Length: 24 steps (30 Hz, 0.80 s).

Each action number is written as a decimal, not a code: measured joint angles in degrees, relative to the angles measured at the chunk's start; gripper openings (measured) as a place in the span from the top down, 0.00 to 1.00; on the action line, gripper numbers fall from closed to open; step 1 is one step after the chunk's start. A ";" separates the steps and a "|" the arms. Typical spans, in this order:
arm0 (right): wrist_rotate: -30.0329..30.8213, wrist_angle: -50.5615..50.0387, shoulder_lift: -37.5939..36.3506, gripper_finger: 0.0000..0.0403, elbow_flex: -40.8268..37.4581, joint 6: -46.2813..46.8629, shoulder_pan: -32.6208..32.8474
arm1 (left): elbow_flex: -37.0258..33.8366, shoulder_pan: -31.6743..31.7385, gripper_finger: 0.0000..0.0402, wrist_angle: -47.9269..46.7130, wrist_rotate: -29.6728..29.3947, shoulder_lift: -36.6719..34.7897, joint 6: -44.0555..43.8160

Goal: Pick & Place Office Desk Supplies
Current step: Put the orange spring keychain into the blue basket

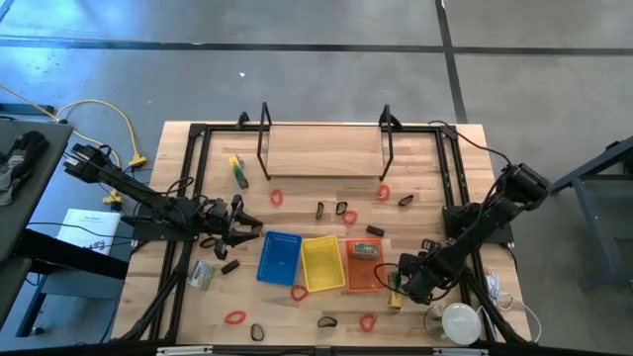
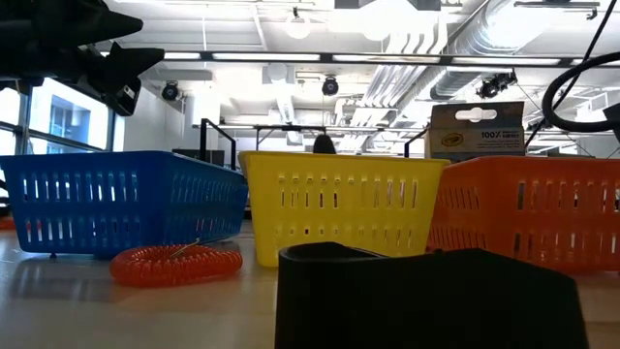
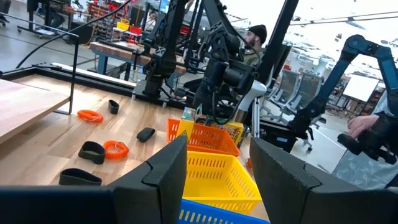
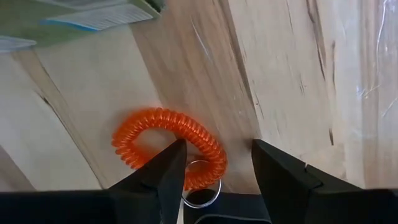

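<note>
Right wrist view shows a red coil loop [image 4: 169,148] on bare wood just before the right gripper [image 4: 214,163], jaws apart. Orange tray [image 1: 363,265] sits beside; left gripper [image 1: 247,230], jaws apart, holds still by the blue tray [image 1: 280,257].

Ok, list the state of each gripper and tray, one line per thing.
Left gripper: open, empty, beside the blue tray.
Right gripper: open, over a red coiled loop on the table.
Blue plastic tray: upright, empty.
Yellow plastic tray: upright, empty.
Orange plastic tray: upright, holds a grey-green piece.
</note>
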 joint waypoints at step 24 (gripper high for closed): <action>-2.17 -3.54 0.36 0.99 1.30 2.16 -0.07 | 0.00 -0.01 0.58 0.02 -0.02 -0.02 0.02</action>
